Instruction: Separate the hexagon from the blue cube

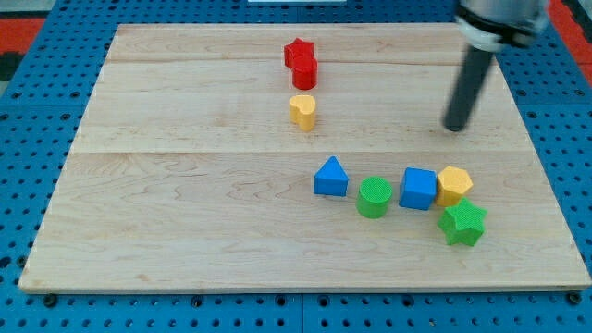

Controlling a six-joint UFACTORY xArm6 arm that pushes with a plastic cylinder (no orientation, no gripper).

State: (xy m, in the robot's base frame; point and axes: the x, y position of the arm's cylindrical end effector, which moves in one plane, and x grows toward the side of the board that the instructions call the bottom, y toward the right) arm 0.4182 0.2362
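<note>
Wooden board (185, 213) on blue pegboard. Nearest, the green star (462, 224); behind it the yellow hexagon (454, 185) touches the blue cube (418, 189), hence unseparated. Farther, my tip (454, 129), a bare rod holding nothing, is apart above them.

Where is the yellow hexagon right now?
The yellow hexagon sits at the view's lower right, touching the right side of the blue cube, with the green star just below it.

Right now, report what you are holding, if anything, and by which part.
Nothing is held. My tip is moving free just over the board, toward the view's top from the yellow hexagon and blue cube, touching neither.
</note>
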